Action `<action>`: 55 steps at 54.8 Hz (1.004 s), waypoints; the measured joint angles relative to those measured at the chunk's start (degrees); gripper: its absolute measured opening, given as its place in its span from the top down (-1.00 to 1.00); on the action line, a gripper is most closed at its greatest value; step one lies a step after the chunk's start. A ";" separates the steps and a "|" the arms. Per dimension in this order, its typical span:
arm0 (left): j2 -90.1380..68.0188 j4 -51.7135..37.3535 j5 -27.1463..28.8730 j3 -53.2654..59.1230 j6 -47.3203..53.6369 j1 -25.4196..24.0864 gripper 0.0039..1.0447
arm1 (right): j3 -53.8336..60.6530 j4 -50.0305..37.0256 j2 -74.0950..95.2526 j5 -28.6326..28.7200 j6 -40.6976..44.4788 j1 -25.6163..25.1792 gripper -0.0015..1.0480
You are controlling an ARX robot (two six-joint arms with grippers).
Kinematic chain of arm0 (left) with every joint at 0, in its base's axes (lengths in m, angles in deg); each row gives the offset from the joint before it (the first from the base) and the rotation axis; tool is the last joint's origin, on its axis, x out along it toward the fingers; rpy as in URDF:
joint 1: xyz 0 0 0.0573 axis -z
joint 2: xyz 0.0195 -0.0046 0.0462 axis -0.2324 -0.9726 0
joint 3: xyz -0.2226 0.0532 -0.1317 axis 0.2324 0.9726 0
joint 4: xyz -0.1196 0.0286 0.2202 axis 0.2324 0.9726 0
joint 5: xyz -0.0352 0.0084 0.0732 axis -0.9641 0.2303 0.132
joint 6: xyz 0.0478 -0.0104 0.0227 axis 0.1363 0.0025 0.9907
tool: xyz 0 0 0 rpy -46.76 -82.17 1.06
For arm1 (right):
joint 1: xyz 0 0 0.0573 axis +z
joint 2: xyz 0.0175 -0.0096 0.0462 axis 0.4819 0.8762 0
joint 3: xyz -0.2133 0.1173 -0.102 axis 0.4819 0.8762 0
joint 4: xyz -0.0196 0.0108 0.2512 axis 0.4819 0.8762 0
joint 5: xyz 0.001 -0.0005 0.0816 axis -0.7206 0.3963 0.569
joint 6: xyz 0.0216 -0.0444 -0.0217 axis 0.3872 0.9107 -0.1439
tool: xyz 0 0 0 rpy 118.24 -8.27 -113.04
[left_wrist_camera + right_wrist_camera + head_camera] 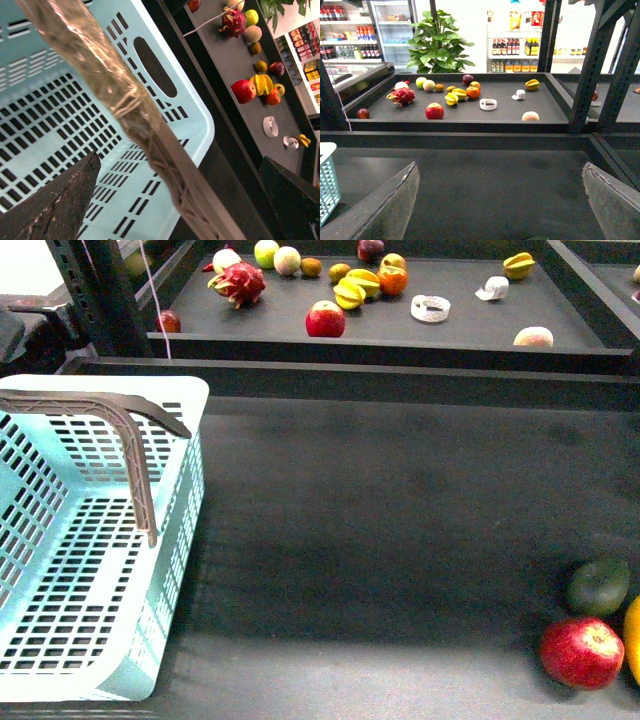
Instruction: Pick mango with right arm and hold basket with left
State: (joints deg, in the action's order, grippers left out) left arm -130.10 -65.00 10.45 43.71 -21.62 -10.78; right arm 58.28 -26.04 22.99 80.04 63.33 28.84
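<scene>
**Reaching for the mango at the frame's edge**

Find the mango (634, 640) as a yellow sliver cut off at the lower right of the front frame, just beside the red apple (582, 652) and below the dark green fruit (598, 585). Bring the right gripper (500, 167), jaws apart and empty over bare tabletop (400, 540), down from above to spare the apple. Use the wide open middle; mind the near edge. Close the left gripper (180, 159), jaws apart around the handle (147, 135), on the basket (180, 520) at lower left.
</scene>
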 joint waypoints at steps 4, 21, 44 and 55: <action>-3.93 -0.42 -0.92 -3.54 -2.67 0.09 -0.85 | 0.00 0.00 0.00 0.00 0.02 0.00 -0.85; -11.87 0.17 -1.09 -10.73 -6.73 -0.35 -0.70 | 0.00 -0.02 0.00 0.00 0.02 0.00 -0.85; -13.49 2.75 -1.99 -12.70 -10.47 -0.85 0.79 | 0.00 0.00 -0.02 0.00 0.02 0.00 -0.85; -11.74 1.16 -5.46 -10.60 -4.13 1.88 0.92 | 0.00 0.00 -0.02 -0.02 0.02 0.00 -0.85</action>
State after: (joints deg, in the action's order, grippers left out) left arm -141.83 -63.84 4.98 33.11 -25.75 -8.90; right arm 58.28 -26.04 22.97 80.02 63.35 28.84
